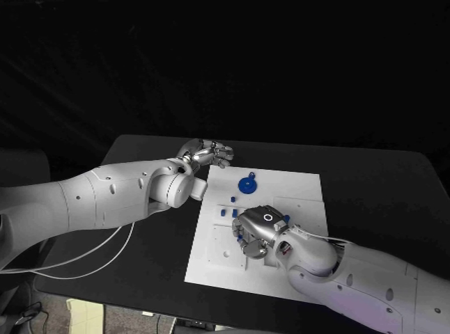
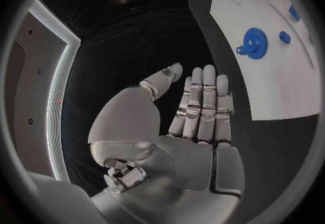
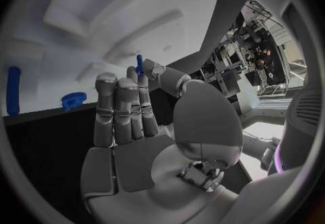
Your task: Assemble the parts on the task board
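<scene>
While pinching a small blue peg between thumb and fingers of the right hand over the white board: seating step, apparently. Next: lower into its hole. Left hand open, beyond board's edge.

A white task board lies flat mid-table. A blue gear rests near its far edge, small blue pegs just nearer beside it.

Left robot hand hovers flat and empty; right robot hand pinches something between its fingertips.
</scene>
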Controlling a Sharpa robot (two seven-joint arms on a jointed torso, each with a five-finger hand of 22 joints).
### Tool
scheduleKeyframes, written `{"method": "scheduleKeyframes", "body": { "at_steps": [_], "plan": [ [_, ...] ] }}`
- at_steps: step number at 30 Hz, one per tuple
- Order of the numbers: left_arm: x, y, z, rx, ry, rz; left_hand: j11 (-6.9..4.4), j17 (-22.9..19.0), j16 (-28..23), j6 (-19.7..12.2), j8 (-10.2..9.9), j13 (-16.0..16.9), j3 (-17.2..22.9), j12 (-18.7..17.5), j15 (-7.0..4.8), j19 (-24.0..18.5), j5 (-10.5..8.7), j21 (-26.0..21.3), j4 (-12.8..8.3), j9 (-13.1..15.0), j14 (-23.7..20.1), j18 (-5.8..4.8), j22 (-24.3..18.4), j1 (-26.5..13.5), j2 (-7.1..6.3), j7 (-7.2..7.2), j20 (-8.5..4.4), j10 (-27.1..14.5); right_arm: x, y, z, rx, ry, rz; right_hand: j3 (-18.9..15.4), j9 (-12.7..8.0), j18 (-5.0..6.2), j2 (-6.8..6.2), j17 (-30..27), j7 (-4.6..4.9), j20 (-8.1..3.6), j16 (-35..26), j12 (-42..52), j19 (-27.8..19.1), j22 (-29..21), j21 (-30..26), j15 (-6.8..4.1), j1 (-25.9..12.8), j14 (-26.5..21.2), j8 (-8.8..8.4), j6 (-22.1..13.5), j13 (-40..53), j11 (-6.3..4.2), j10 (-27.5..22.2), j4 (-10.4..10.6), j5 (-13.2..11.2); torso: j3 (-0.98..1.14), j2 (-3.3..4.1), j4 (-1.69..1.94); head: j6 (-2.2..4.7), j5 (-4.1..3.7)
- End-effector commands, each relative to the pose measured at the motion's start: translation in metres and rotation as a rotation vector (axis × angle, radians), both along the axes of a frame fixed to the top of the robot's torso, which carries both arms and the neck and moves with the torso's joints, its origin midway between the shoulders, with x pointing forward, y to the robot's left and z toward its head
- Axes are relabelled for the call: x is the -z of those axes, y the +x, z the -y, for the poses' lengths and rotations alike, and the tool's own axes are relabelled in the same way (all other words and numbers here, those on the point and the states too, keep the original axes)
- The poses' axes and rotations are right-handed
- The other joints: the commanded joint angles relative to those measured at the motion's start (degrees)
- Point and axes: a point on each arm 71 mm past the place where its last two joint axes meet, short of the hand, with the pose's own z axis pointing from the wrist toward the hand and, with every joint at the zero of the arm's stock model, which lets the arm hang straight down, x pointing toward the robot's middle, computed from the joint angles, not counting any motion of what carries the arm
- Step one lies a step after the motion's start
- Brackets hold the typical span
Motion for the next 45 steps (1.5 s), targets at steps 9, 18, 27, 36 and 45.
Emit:
{"method": "scheduleKeyframes", "body": {
  "at_steps": [9,18,27,36,45],
  "plan": [
    [-0.003,0.0,0.001,0.004,-0.01,0.01,-0.07,0.1,-0.4,-0.3,0.3,0.0,-0.2,-0.3,0.02,0.5,-0.19,-0.4,0.1,-0.1,0.5,0.01,0.1,0.2,0.48,-0.17,-0.04,0.3,0.005,0.0,0.002,-0.004,-0.041,-0.001,0.2,0.1,3.04,-0.1,0.0,0.18,-0.36,0.2,0.1,0.0,1.4,0.4,-0.39,0.2,-0.7,0.18,0.1,0.2,-0.79,4.2,-0.2,-0.1,0.04,-0.05,-0.08,-0.88,0.45],
    [-0.003,0.0,-0.001,-0.001,-0.008,0.007,-0.06,0.2,-0.5,-0.3,0.3,-0.1,-0.2,-0.4,0.03,0.5,-0.2,-0.4,0.2,-0.1,0.5,0.0,0.1,0.2,0.48,-0.17,-0.03,0.3,0.006,0.0,0.005,-0.001,-0.044,-0.006,0.2,0.1,3.04,-0.07,0.0,0.18,-0.38,0.2,0.1,0.0,1.4,0.5,-0.39,0.1,-0.7,0.17,0.1,0.2,-0.79,4.2,-0.3,-0.1,0.04,-0.07,-0.16,-1.12,0.68],
    [-0.003,0.0,0.0,0.003,-0.009,0.007,-0.06,0.3,-0.5,-0.4,0.3,-0.1,-0.2,-0.4,0.04,0.5,-0.2,-0.5,0.2,-0.1,0.5,0.0,0.1,0.2,0.5,-0.17,-0.03,0.3,0.008,0.0,0.004,-0.004,-0.048,-0.015,0.2,0.1,3.04,-0.04,-0.1,0.19,-0.4,0.2,0.0,0.0,1.4,0.6,-0.39,0.1,-0.7,0.16,0.1,0.2,-0.79,4.2,-0.3,-0.1,0.01,-0.05,-0.04,-1.26,0.69],
    [-0.003,0.0,0.001,0.004,-0.009,0.007,-0.06,0.4,-0.6,-0.4,0.3,-0.1,-0.2,-0.4,0.04,0.5,-0.2,-0.5,0.3,-0.1,0.5,0.0,0.1,0.2,0.52,-0.16,-0.03,0.3,0.01,0.0,0.002,-0.005,-0.058,-0.019,0.2,0.2,3.04,0.0,-0.1,0.19,-0.42,0.2,0.0,0.0,1.4,0.6,-0.39,0.1,-0.7,0.14,0.0,0.3,-0.79,4.2,-0.4,-0.1,-0.09,-0.04,0.25,-1.52,0.72],
    [-0.003,0.0,0.003,0.007,-0.011,0.006,-0.06,0.4,-0.6,-0.4,0.3,-0.1,-0.2,-0.4,0.04,0.5,-0.2,-0.5,0.3,-0.1,0.5,0.01,0.1,0.2,0.53,-0.17,-0.03,0.3,0.015,-0.003,-0.003,-0.017,-0.072,-0.031,0.1,0.2,3.04,0.13,-0.1,0.25,-0.44,0.1,-0.2,-0.1,1.3,0.8,-0.34,-0.1,-0.7,0.05,-0.1,0.4,-0.74,4.1,-0.4,-0.1,-0.1,0.0,0.13,-1.46,0.49]
  ]
}}
